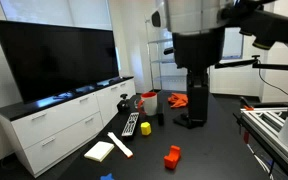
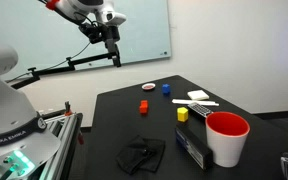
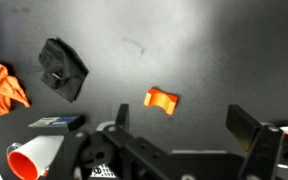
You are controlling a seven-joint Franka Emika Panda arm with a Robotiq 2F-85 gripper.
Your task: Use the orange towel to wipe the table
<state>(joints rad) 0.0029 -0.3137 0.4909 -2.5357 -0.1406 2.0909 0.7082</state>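
Observation:
The orange towel (image 3: 2, 87) lies crumpled on the black table (image 3: 204, 50) at the left edge of the wrist view. In an exterior view it (image 1: 177, 100) shows partly behind the arm, next to the red cup (image 1: 149, 101). In the exterior view from the opposite side I cannot see the towel. My gripper (image 3: 184, 125) is open and empty, high above the table (image 2: 111, 45), with a small orange block (image 3: 161, 98) lying below between the fingers. It hangs well apart from the towel.
A black cloth (image 3: 62, 68) lies near the towel. A remote (image 3: 56, 121) and the red cup (image 3: 34, 158) stand nearby. A yellow block (image 2: 182, 114), blue block (image 2: 166, 88), white notepad (image 2: 196, 96) and red disc (image 2: 149, 87) lie on the table.

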